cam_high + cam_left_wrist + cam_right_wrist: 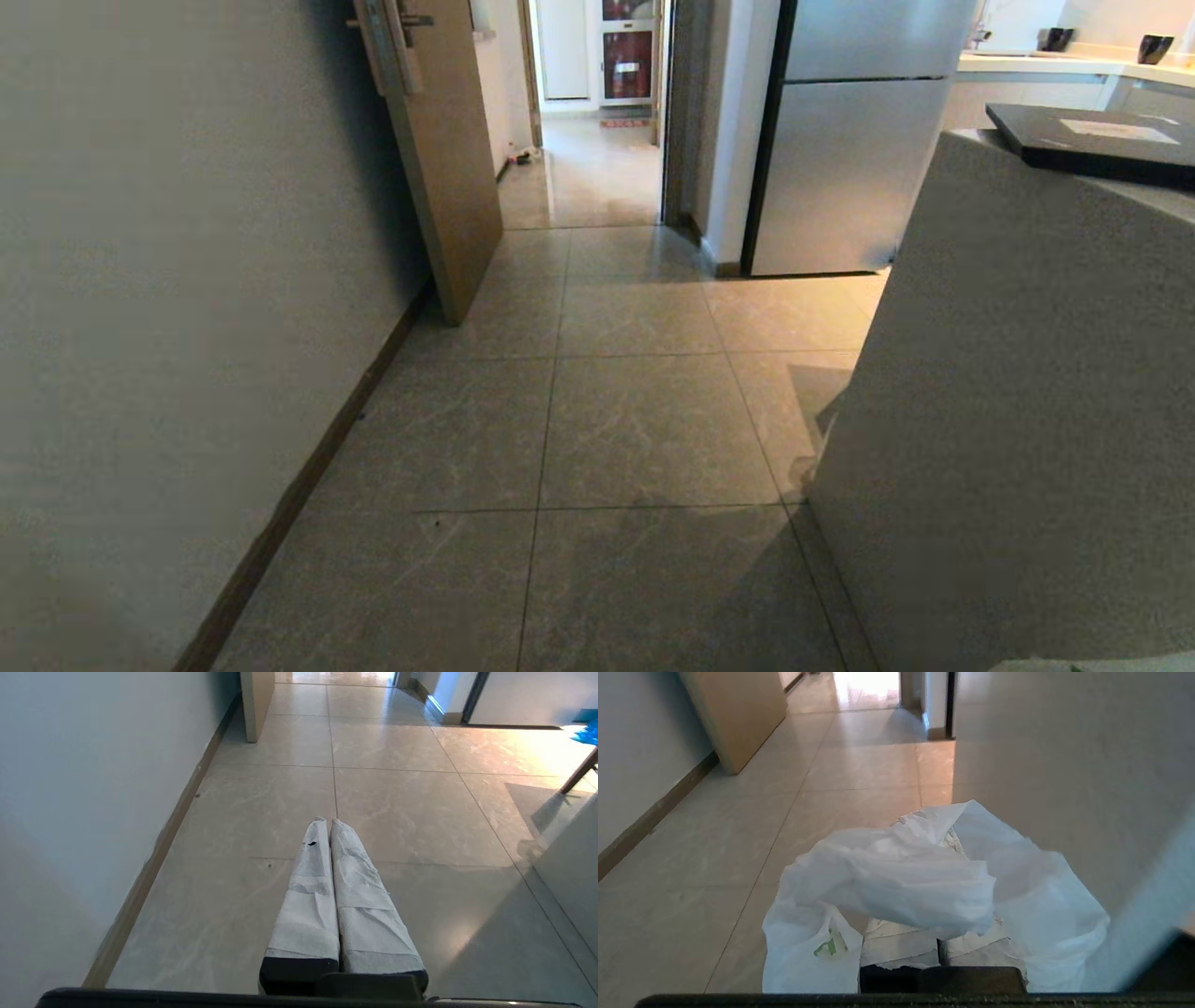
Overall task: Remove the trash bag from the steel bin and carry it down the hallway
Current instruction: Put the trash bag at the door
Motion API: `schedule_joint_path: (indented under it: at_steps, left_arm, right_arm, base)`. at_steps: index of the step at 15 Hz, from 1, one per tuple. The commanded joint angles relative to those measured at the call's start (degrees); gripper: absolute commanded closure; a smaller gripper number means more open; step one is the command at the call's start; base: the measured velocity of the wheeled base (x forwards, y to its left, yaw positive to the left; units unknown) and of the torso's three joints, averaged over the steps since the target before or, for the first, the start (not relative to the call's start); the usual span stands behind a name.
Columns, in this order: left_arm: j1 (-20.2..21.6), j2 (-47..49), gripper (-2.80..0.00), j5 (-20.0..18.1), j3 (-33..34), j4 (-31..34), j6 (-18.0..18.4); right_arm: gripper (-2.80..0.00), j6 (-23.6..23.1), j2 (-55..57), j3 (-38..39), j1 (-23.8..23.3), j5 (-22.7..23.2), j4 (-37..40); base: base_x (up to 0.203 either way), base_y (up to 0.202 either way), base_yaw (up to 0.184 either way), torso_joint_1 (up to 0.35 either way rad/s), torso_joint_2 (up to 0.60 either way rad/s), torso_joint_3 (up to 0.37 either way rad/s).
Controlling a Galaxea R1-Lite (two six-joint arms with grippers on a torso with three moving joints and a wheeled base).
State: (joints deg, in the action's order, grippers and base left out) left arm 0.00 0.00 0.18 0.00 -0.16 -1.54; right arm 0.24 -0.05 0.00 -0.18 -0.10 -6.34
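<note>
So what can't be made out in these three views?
- Right pincer: its fingertips are buried under the trash bag in the right wrist view.
- Bag contents: hidden by its own folds.
- Steel bin: in no view.
- Both arms: outside the head view.
- Dark flat item on the counter: cut off by the head view's right edge.
- Left pincer: shut and empty, plainly seen.

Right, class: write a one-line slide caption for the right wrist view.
Right gripper shut on the white trash bag, carried above the hallway tiles beside a grey counter wall.
</note>
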Motion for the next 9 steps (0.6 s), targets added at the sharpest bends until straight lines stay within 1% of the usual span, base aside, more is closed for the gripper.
schedule_joint_path:
  at_steps: [1, 9]
  left_arm:
    - [0.0, 0.0, 0.00, 0.0, 0.1, 0.0, 0.0]
    - [0.0, 0.0, 0.00, 0.0, 0.1, 0.0, 0.0]
  right_arm:
    - [0.00, 0.0, 0.0, 2.3, 0.0, 0.0, -0.1]
    - [0.00, 0.0, 0.0, 2.3, 0.0, 0.0, -0.1]
  base:
    - [0.193, 0.000, 0.002, 0.006, 0.00, 0.002]
    - [0.192, 0.000, 0.002, 0.003, 0.00, 0.002]
